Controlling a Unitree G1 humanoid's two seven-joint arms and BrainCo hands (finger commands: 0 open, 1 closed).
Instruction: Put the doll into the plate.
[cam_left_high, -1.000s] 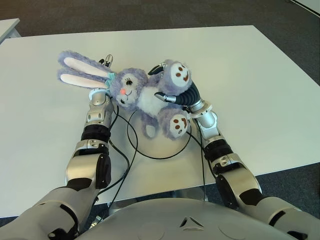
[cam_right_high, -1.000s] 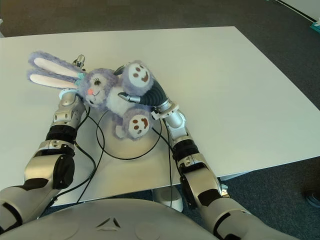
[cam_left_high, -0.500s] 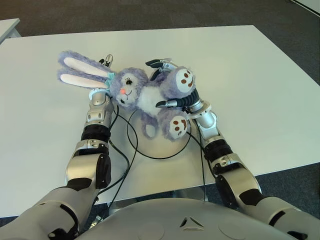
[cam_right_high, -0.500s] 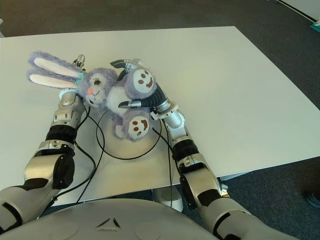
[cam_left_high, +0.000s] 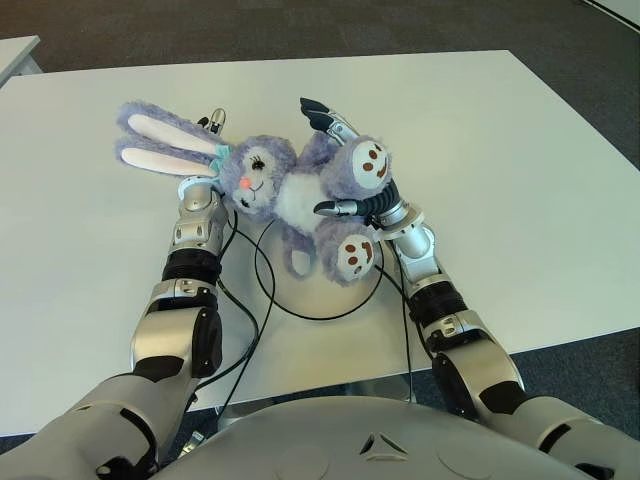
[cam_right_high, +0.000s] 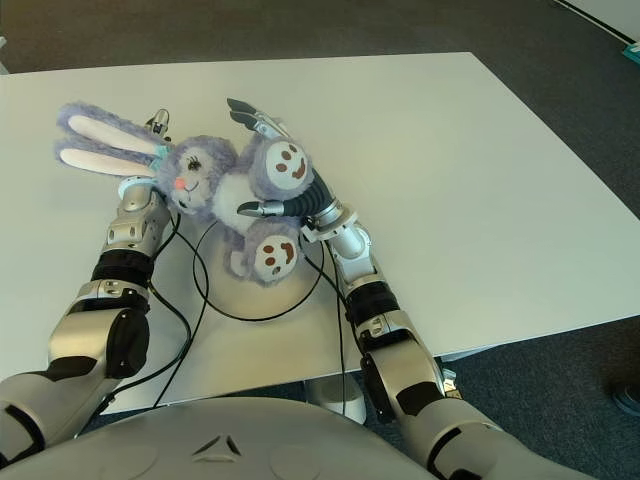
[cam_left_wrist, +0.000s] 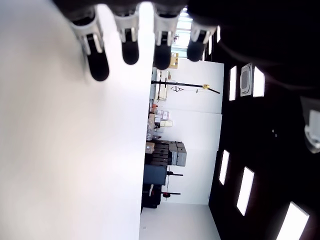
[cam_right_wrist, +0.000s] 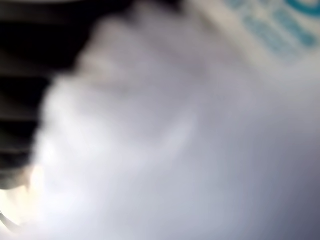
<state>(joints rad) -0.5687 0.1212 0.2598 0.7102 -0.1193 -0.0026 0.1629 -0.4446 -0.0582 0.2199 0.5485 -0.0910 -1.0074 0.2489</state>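
A purple plush bunny doll (cam_left_high: 285, 190) with long ears lies on its back across both my hands. Its lower body and one foot hang over a white plate with a black rim (cam_left_high: 320, 316). My right hand (cam_left_high: 330, 140) is under the doll's upper leg, its fingers (cam_left_high: 318, 110) stretched out past the foot and the thumb to the side, open. My left hand (cam_left_high: 200, 190) sits under the head and ears, one fingertip (cam_left_high: 215, 120) showing; its wrist view shows straight fingers (cam_left_wrist: 130, 47) over bare table. Pale fur (cam_right_wrist: 150, 125) fills the right wrist view.
The white table (cam_left_high: 520, 150) runs wide to the right and far side. Black cables (cam_left_high: 245, 320) loop from my forearms beside the plate. Dark carpet lies beyond the table's edges, and a corner of another table (cam_left_high: 15, 55) shows at far left.
My right hand's fingers have uncurled from the doll's foot and now point away from me. The doll has sunk slightly towards the plate. The left hand has not moved.
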